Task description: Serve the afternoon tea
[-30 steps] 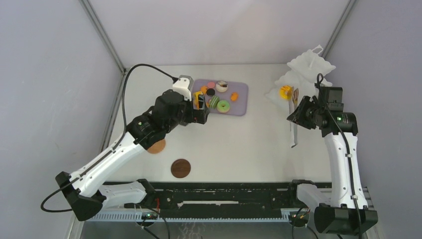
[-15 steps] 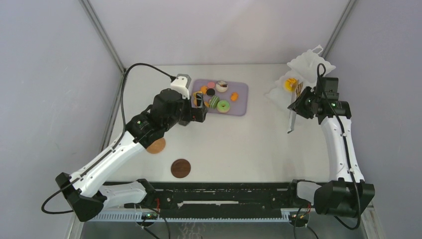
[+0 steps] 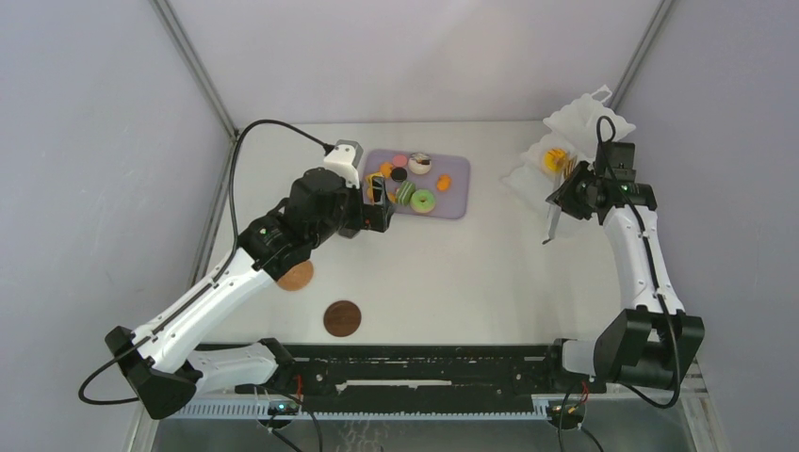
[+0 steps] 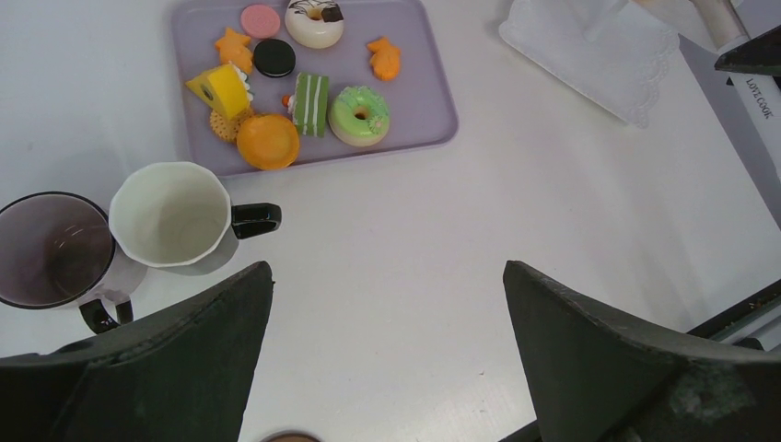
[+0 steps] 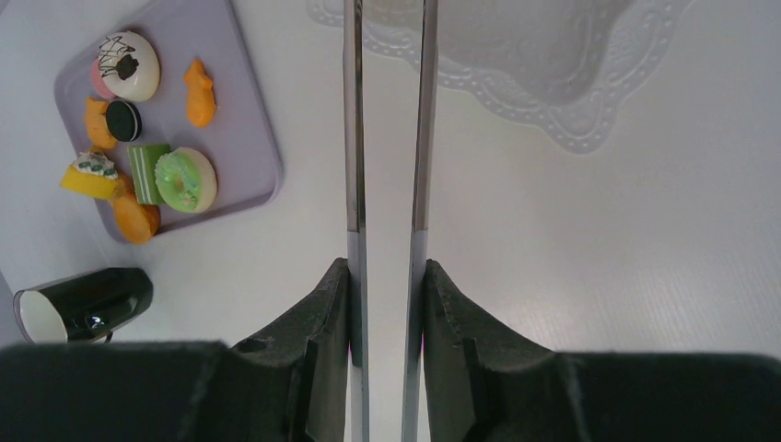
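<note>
My right gripper (image 3: pixel 577 195) is shut on the long silver tongs (image 3: pixel 550 224), whose two blades (image 5: pixel 354 138) run forward between my fingers over the white stand (image 5: pixel 553 64). In the top view a yellow doughnut (image 3: pixel 554 158) sits on the stand (image 3: pixel 577 127) at the tong tips; I cannot tell if it is gripped. My left gripper (image 4: pixel 387 313) is open and empty, above bare table near the mauve mug (image 4: pixel 51 253) and the dark mug with white inside (image 4: pixel 170 216). The left arm hides both mugs in the top view. One brown coaster (image 3: pixel 342 318) lies near the front; another (image 3: pixel 300 277) is partly under the left arm.
A lilac tray (image 3: pixel 454 193) at the back centre holds several sweets, among them a green doughnut (image 4: pixel 359 115). The tray (image 5: pixel 249 138), green doughnut (image 5: pixel 187 180) and dark mug (image 5: pixel 83 304) also show in the right wrist view. Grey walls close in both sides.
My right arm has carried the tongs back, over the stand, and the yellow doughnut shifted the same way. The left arm has barely moved.
</note>
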Robot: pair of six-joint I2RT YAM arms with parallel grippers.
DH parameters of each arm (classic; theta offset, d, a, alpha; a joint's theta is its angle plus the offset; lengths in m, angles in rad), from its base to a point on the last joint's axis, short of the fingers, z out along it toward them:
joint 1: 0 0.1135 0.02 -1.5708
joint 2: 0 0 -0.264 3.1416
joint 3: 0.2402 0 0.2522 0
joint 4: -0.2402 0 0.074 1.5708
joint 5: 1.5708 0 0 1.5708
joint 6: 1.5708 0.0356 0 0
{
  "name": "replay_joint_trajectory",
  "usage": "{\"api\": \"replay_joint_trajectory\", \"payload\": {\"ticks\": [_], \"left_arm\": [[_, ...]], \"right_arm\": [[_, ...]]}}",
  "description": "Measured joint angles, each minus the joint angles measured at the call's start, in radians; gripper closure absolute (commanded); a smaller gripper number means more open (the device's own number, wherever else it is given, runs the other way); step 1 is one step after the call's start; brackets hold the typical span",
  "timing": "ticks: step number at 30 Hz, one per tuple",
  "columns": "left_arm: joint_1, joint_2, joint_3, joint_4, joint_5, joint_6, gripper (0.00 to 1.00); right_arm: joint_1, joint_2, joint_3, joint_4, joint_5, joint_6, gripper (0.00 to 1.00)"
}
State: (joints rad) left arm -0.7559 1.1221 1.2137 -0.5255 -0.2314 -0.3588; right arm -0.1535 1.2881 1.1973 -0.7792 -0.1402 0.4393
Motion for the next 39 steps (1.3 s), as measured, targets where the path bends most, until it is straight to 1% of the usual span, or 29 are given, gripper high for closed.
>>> {"api": "replay_joint_trajectory", "payload": {"ticks": [3,4,5,6,7,13,18,26,30,36,39], "left_arm": [[0.0,0.001,0.0,0.0,0.0,0.0,0.0],[0.0,0.001,0.0,0.0,0.0,-0.001,0.0],[0.0,0.002,0.0,0.0,0.0,-0.001,0.0],[0.001,0.003,0.0,0.0,0.0,-0.002,0.0],[0.001,0.004,0.0,0.0,0.0,-0.002,0.0],[0.002,0.006,0.0,0.0,0.003,-0.007,0.0],[0.002,0.021,0.0,0.0,0.01,-0.007,0.0],[0.002,0.036,0.0,0.0,0.029,-0.006,0.0],[0.003,0.051,0.009,0.0,0.046,-0.007,0.0],[0.025,0.146,0.106,0.014,0.141,-0.028,0.0],[0.04,0.236,0.182,0.047,0.22,-0.072,0.0]], "right_arm": [[-0.002,0.021,0.0,0.013,-0.005,0.003,0.78],[-0.002,0.026,0.0,0.018,-0.007,0.004,0.69],[-0.002,0.031,0.0,0.023,-0.01,0.005,0.64],[-0.002,0.033,0.0,0.027,-0.013,0.005,0.6],[-0.002,0.034,0.0,0.029,-0.016,0.006,0.58],[-0.004,0.028,0.0,0.027,-0.02,0.01,0.56],[-0.008,-0.002,0.0,0.02,-0.024,0.01,0.48],[-0.011,-0.046,0.0,-0.004,-0.023,0.009,0.5],[-0.014,-0.1,-0.001,-0.032,-0.023,0.008,0.5],[-0.024,-0.232,-0.024,-0.079,-0.026,0.008,0.52],[-0.026,-0.308,-0.058,-0.116,-0.028,0.005,0.55]]}}
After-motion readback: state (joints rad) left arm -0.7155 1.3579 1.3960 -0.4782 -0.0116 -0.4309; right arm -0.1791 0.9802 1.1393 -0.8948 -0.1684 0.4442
